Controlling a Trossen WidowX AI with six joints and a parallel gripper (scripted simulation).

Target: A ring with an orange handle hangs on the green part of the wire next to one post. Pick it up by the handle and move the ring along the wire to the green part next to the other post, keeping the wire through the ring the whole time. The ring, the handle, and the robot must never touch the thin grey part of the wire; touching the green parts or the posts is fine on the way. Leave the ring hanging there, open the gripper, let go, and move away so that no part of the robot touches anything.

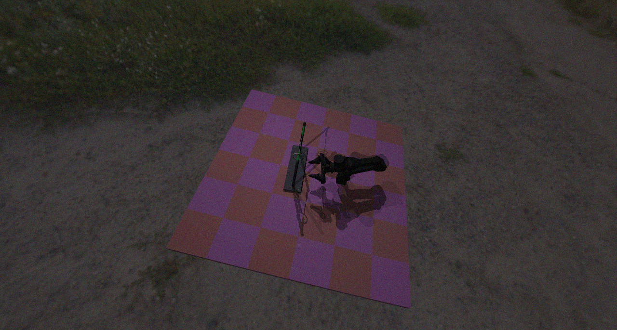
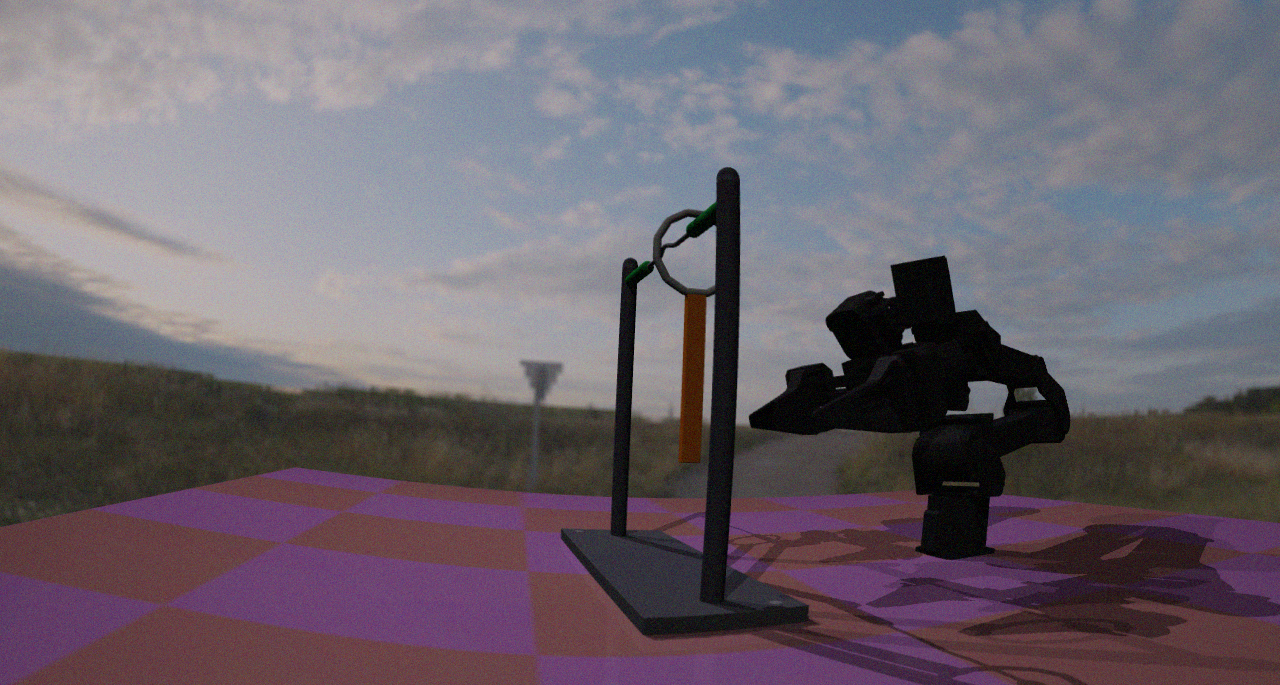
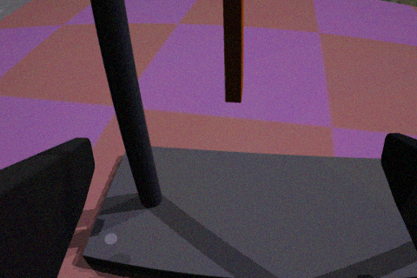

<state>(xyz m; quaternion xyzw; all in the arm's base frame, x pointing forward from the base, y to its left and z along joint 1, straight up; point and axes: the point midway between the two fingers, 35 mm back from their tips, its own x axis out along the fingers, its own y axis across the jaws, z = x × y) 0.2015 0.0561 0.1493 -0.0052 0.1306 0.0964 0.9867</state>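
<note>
The grey ring [image 2: 658,251] hangs around the wire at the green part [image 2: 703,219] beside the near post [image 2: 723,394] [image 3: 123,82] of the exterior view. Its orange handle [image 2: 692,376] [image 3: 233,43] hangs down almost straight. The thin grey wire [image 2: 673,244] runs on to the other green part [image 2: 639,272] beside the far post [image 2: 623,403]. My gripper [image 1: 309,168] [image 2: 785,421] [image 3: 241,151] is wide open and empty, on the robot's side of the stand, back from the handle. The handle's lower end shows ahead of the gap between the fingers. Exact ring-to-wire contact is too small to tell.
Both posts stand on a dark grey base plate [image 1: 289,184] [image 2: 680,605] [image 3: 269,208] on the purple and orange checkered table top [image 1: 241,237] [image 2: 358,591]. In the wrist view the near post stands left of the handle, inside the left finger. The arm's base stands behind the gripper.
</note>
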